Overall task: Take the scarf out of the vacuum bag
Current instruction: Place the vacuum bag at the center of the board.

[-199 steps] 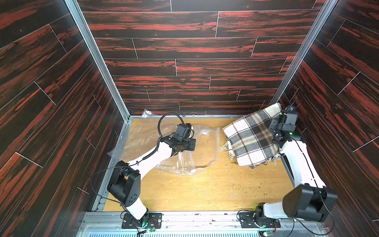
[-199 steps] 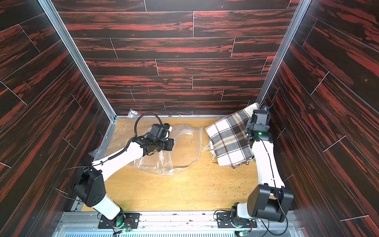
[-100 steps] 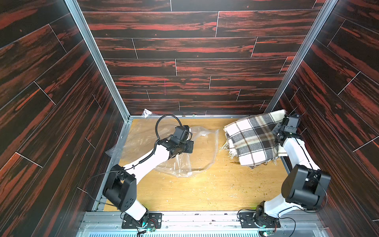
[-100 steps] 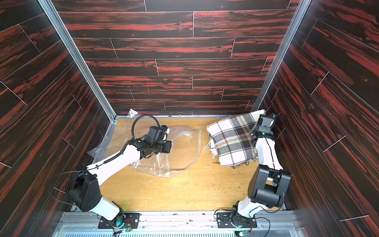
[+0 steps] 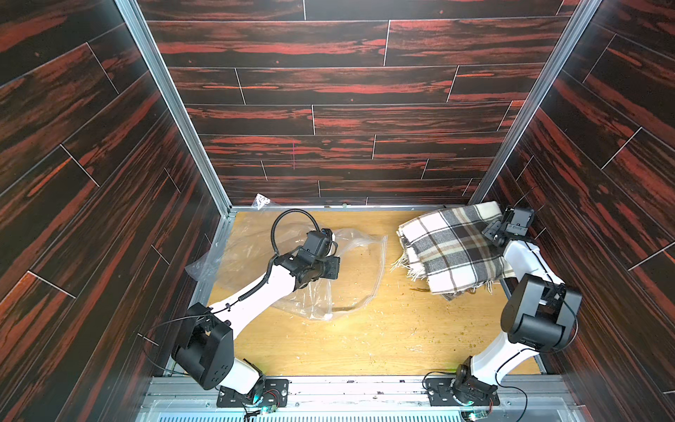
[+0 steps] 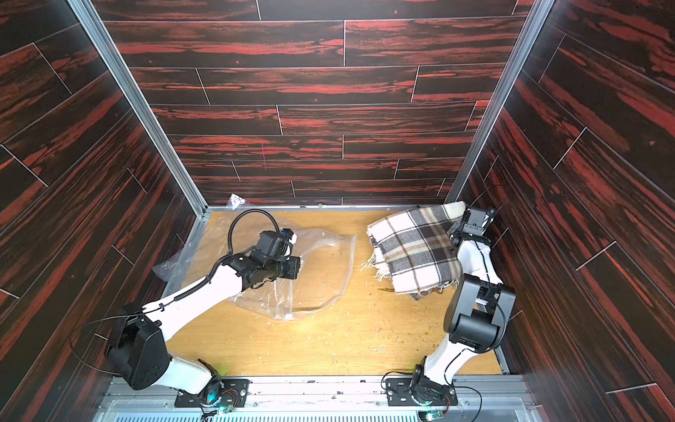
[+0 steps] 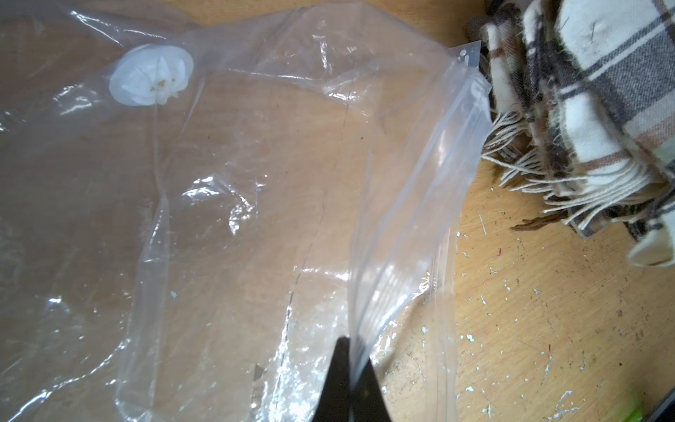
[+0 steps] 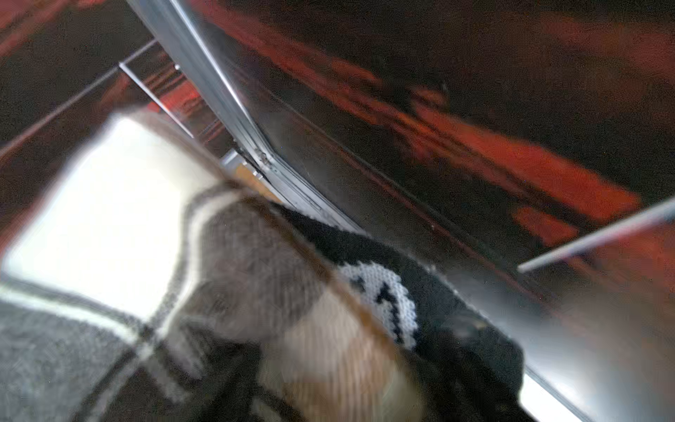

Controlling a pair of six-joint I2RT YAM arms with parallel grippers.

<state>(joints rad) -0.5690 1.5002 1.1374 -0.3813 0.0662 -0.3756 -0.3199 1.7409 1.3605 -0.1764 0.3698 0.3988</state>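
Left wrist view showed the vacuum bag (image 7: 255,182) lying crumpled on the counter (image 7: 548,329), its zip edge (image 7: 420,219) pinched in the closed left jaws, plaid scarf (image 7: 591,109) outside just beside its mouth, right jaws at the scarf's far corner, grip unclear

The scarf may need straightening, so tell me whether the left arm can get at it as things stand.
Probably, but not freely: the left claw is shut on the zip edge of the vacuum bag. The way itself looks clear, since the scarf lies just beyond the bag's mouth with nothing between them.
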